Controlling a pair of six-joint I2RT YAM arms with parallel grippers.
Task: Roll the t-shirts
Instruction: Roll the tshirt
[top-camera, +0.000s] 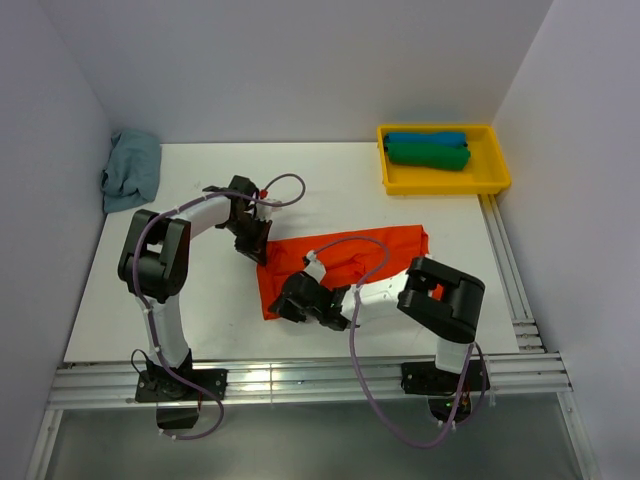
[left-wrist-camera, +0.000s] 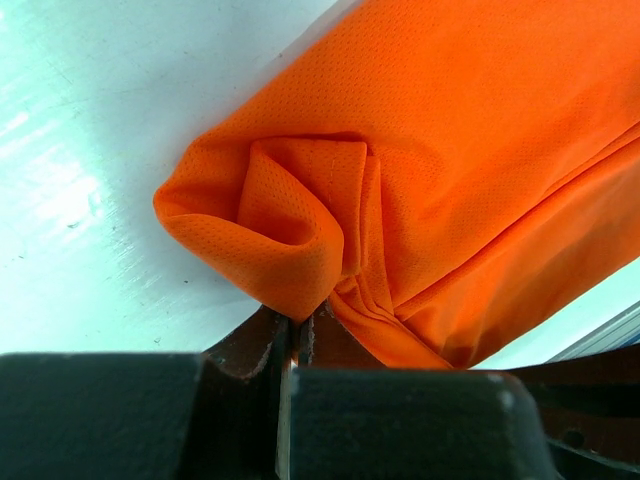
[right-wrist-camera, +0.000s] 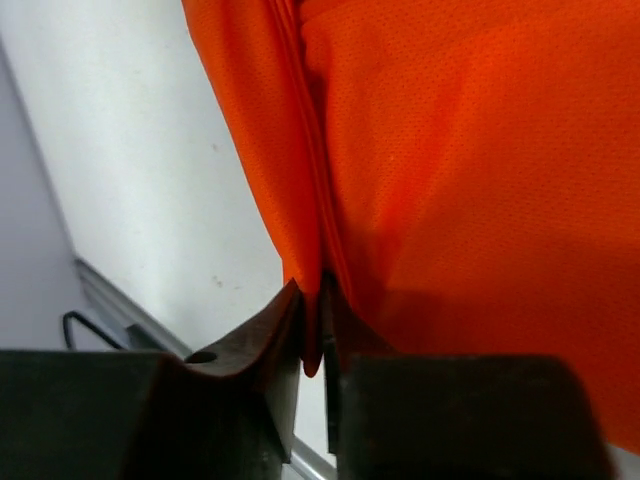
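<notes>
We see left gripper pinched tight on folded corner of orange-red t-shirt; cloth bunches just ahead of fingertips. Right gripper clamps same shirt's edge; rest spreads ahead over table.

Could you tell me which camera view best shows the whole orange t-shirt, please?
The top external view: the orange t-shirt shows nearly whole there. The wrist views show only cloth pinched in the left gripper and right gripper.
</notes>
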